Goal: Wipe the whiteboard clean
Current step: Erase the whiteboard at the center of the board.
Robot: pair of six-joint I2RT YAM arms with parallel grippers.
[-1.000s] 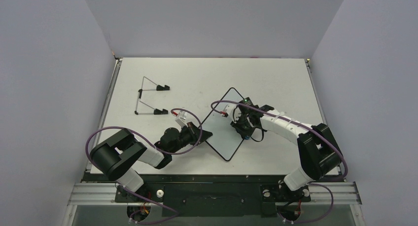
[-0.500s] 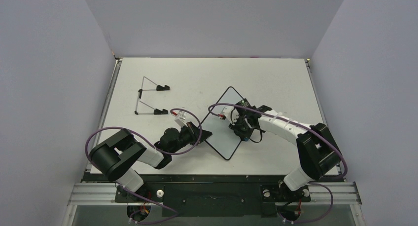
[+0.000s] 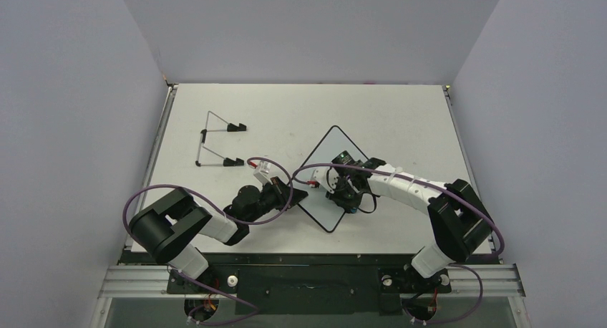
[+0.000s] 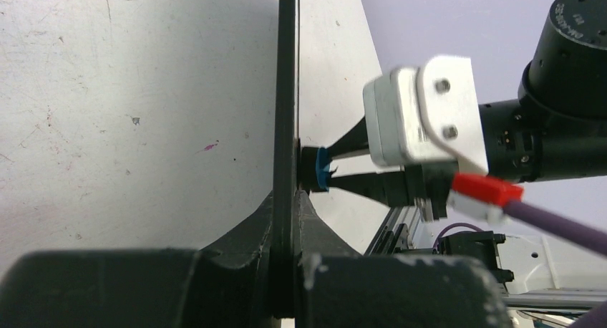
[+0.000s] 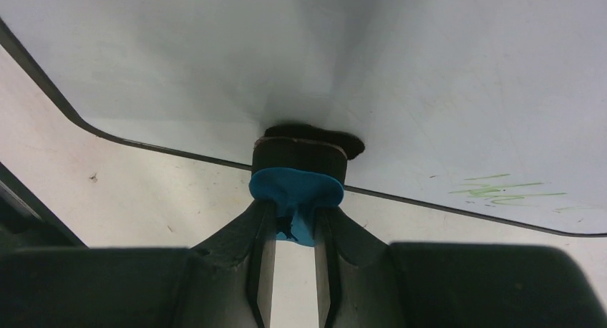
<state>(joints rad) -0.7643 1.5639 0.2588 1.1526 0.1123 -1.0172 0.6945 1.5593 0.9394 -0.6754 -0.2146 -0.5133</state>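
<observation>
whiteboard (image 3: 326, 172) flat mid-table, set diamond-wise; faint green marks (image 5: 501, 188)

One whiteboard (image 3: 323, 156), mid-table. One eraser block (image 5: 297, 187), blue and black. One wire stand (image 3: 202, 133), far left, with two black feet (image 3: 238, 127). Two robot arms: left arm (image 3: 179, 224), right arm (image 3: 415, 188). Two grippers: left gripper (image 3: 299, 196), right gripper (image 3: 348, 199). Two purple cables (image 3: 129, 206), one per arm. One table (image 3: 401, 113).
</observation>
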